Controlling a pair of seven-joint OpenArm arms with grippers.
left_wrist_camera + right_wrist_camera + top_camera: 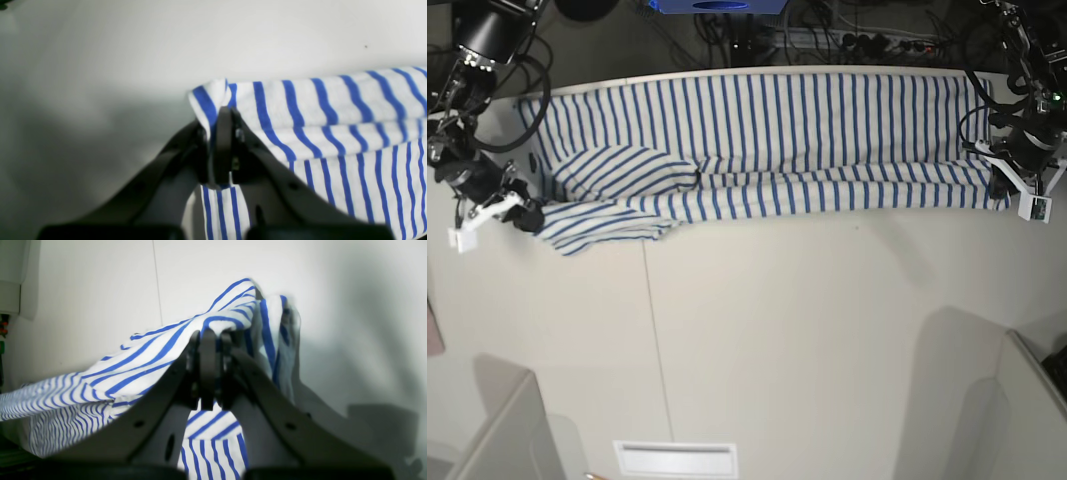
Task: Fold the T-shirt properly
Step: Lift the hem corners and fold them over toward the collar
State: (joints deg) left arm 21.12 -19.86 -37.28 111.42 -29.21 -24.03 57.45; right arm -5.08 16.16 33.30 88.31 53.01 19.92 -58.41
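Note:
The T-shirt, white with thin blue stripes, lies stretched across the far side of the white table, its near long edge folded over. My left gripper is shut on the shirt's corner at the base view's right end. My right gripper is shut on a bunched fold of the shirt at the base view's left end. A small dark tag shows near the middle left.
The table's far edge runs just behind the shirt, with cables and equipment beyond it. Grey panels stand at the near left and near right. A white slotted plate lies at the near edge.

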